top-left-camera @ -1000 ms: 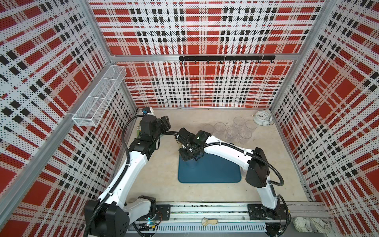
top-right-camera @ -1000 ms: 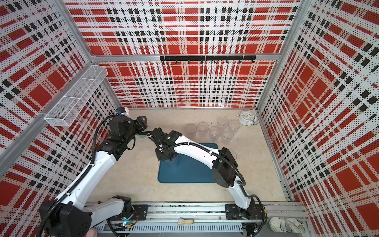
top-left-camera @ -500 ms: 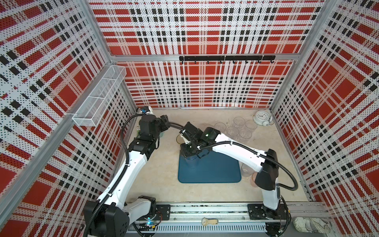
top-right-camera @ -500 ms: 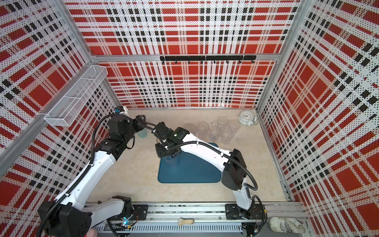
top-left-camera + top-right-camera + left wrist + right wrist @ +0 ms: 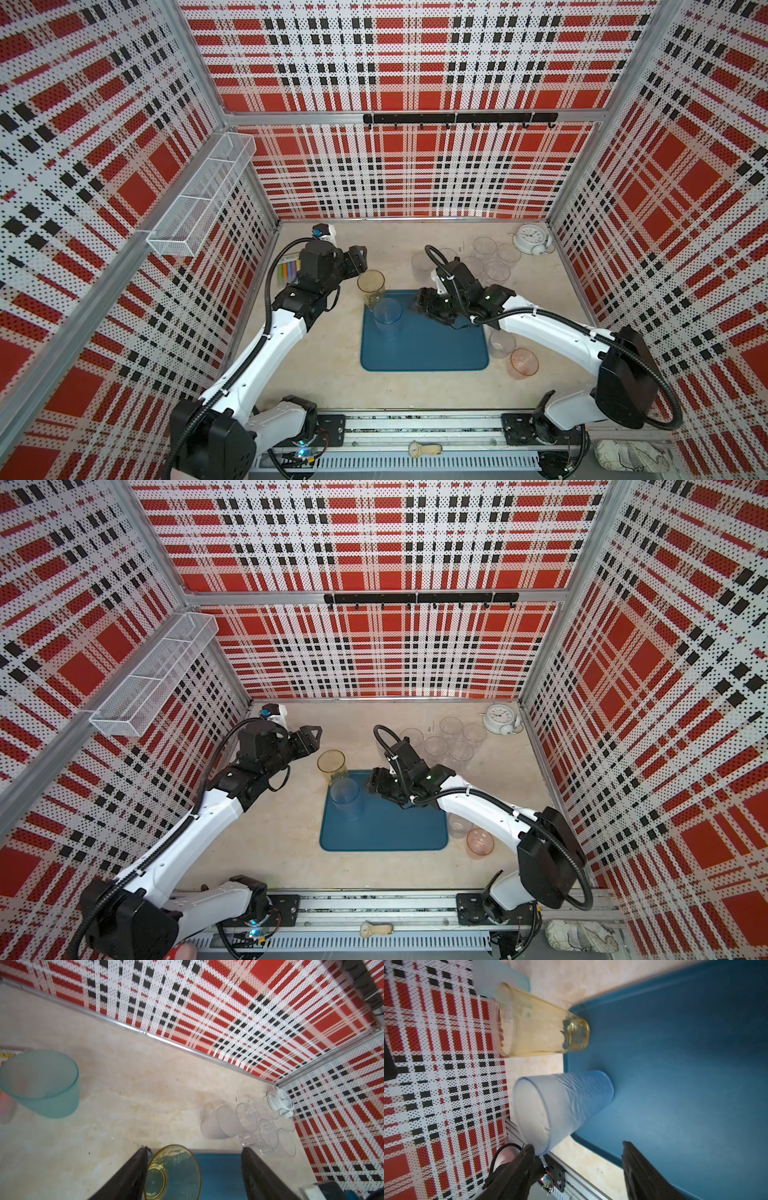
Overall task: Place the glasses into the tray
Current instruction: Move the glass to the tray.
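The dark teal-blue tray (image 5: 436, 353) (image 5: 386, 833) lies mid-table. Two glasses stand at its left end: an amber one (image 5: 371, 286) (image 5: 172, 1172) on the far corner and a blue-grey frosted one (image 5: 387, 316) (image 5: 562, 1101) just nearer. My left gripper (image 5: 358, 261) (image 5: 195, 1149) hangs open above and behind the amber glass. My right gripper (image 5: 417, 300) (image 5: 577, 1145) is open over the tray, right of the blue-grey glass and holding nothing. Several clear glasses (image 5: 486, 257) cluster at the back right. A clear one (image 5: 501, 343) and a pink one (image 5: 524, 362) stand right of the tray.
A mint-green glass (image 5: 41, 1084) stands near the left wall under my left arm. A white alarm clock (image 5: 532, 239) sits in the back right corner. A white wire basket (image 5: 199, 208) hangs on the left wall. Coloured markers (image 5: 289, 270) lie by the left wall.
My right gripper has opened, left the blue-grey glass standing on the tray and drawn back to the right. The left arm has moved a little to the right, toward the amber glass.
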